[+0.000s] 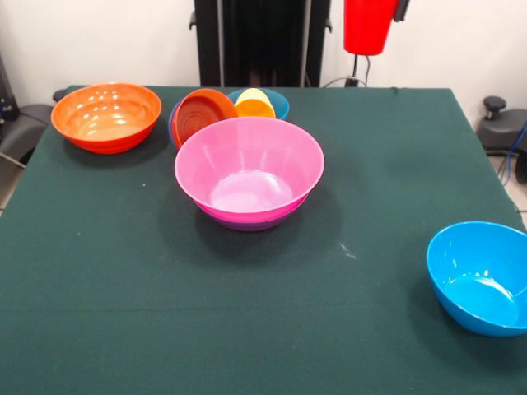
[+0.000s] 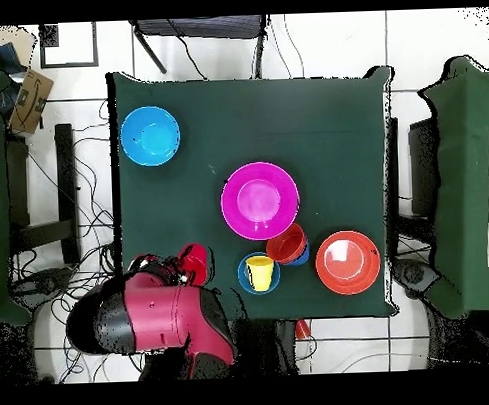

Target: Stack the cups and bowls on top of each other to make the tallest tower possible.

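My gripper (image 2: pixel 184 261) is shut on the red cup (image 1: pixel 368 25) and holds it high above the table's far right edge; the cup also shows in the overhead view (image 2: pixel 196 263). The large pink bowl (image 1: pixel 249 169) sits mid-table, nested in the purple bowl (image 1: pixel 247 224). Behind it a small orange bowl (image 1: pixel 202 115) leans tilted in a small blue bowl (image 1: pixel 174 122). Beside them, the yellow cup (image 1: pixel 254 96) and orange cup (image 1: pixel 255 109) sit in another small blue bowl (image 1: pixel 277 102). The large orange bowl (image 1: pixel 106 117) stands far left. The bright blue bowl (image 1: pixel 482 276) stands near right.
The green table (image 1: pixel 123 280) ends close behind the small bowls. The robot's black pedestal (image 1: pixel 262 41) stands at the far edge. Cables and chairs (image 2: pixel 48 187) surround the table.
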Tool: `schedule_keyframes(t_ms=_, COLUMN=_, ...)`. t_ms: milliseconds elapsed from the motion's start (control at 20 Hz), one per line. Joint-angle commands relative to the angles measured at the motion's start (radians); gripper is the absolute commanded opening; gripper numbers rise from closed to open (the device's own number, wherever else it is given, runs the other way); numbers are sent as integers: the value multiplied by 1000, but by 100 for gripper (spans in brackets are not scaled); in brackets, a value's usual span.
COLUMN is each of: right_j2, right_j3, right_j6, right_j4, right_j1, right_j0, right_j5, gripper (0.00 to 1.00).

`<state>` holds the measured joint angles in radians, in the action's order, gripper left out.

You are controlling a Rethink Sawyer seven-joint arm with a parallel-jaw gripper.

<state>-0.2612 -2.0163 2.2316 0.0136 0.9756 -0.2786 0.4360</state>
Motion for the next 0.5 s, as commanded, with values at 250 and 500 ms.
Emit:
schedule_keyframes(t_ms=250, right_j2=173, right_j3=-304, right_j6=5, right_j4=-67, right_j1=153, right_j0=86, right_j5=-19, gripper=0)
schedule_keyframes(t_ms=500, right_j2=207, right_j3=-225, right_j6=19, right_j4=0, right_j1=-28, right_j0=166, right_j5=-185, gripper=0)
